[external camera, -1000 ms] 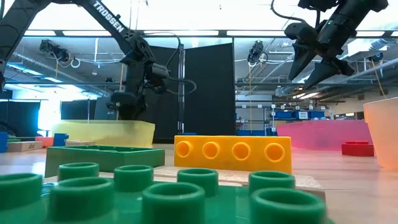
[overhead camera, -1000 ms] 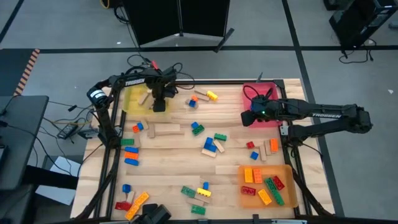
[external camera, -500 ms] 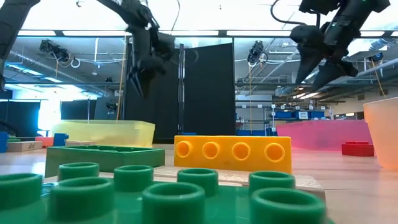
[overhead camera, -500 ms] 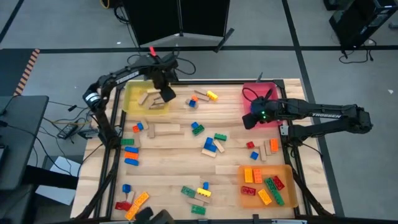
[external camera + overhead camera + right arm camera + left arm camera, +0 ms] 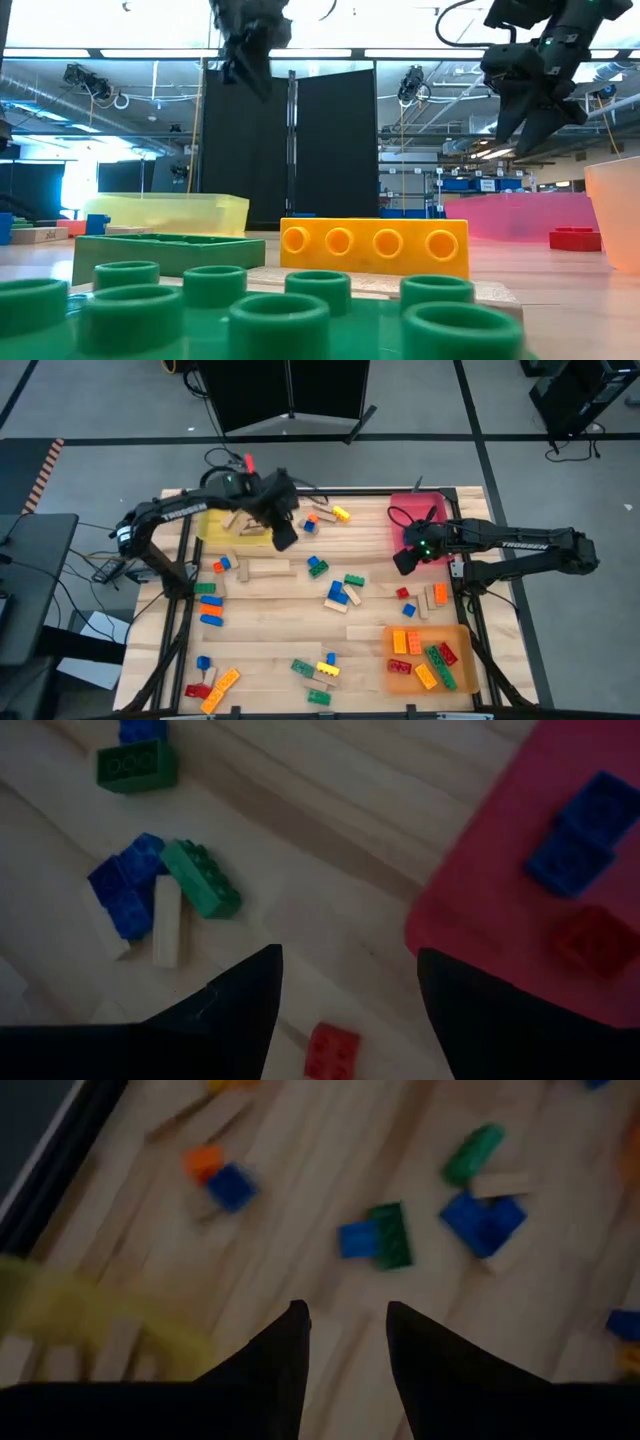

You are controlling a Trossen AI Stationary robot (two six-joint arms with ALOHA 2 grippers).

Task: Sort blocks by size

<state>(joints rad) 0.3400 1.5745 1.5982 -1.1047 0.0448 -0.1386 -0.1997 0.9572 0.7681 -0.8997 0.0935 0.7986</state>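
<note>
Studded plastic blocks (image 5: 338, 594) in red, blue, green, orange and yellow, with plain tan wooden pieces among them, lie scattered over the pale wooden counter (image 5: 290, 620). Near its middle a blue brick, a green brick (image 5: 199, 878) and a tan wooden block (image 5: 166, 920) sit touching one another. A long tan wooden block (image 5: 268, 568) lies on the left half, just beside a blue and green pair (image 5: 317, 566).

Three trays hold sorted pieces. The yellow tray (image 5: 215, 520) at the far left corner contains tan wooden blocks; the red tray (image 5: 437, 510) at the far right corner holds small blue bricks (image 5: 578, 833) and a red one (image 5: 587, 942); the orange tray (image 5: 462, 635) at the near right corner is filled with orange, yellow, green and red bricks. In the low view a yellow four-stud brick (image 5: 374, 248) stands behind large green bricks close to the lens.

Left claw (image 5: 284, 536) — raised above the counter at the inner edge of the yellow tray, fingers (image 5: 276, 1365) a narrow gap apart, nothing between them, touching nothing.

Right claw (image 5: 402, 563) — raised over the counter just at the inner edge of the red tray, fingers (image 5: 245, 1005) spread wide, empty, with a small red brick (image 5: 332, 1050) on the counter below.
</note>
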